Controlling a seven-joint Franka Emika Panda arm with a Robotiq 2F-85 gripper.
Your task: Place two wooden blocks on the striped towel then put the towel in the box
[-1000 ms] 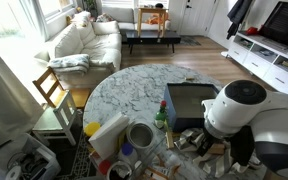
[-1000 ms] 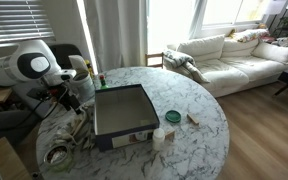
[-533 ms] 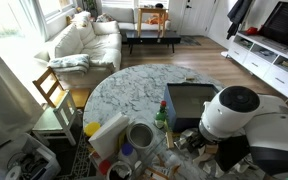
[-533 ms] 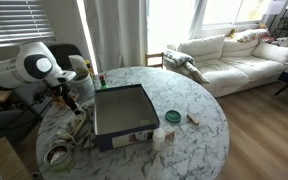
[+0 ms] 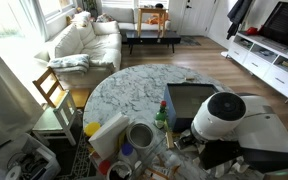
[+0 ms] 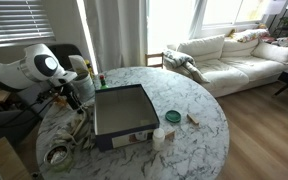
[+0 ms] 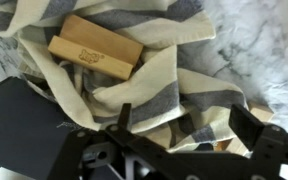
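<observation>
Wrist view: wooden block (image 7: 96, 48) on striped towel (image 7: 179, 95) (crumpled), beside the box (image 6: 124, 138).

One striped towel (image 7: 179, 95), one box (image 6: 124, 136), one round tin (image 5: 140, 135), a few wooden blocks (image 7: 94, 48) (image 6: 192, 119).

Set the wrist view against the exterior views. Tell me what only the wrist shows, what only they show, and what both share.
Only the wrist view makes out two blocks lying on the crumpled towel.

Only the exterior views show the round tin, the sofa and the arm as a whole. The arm hides the towel's spot in an exterior view.

Both show the marble table, the box, the crumpled towel and the gripper over it.
</observation>
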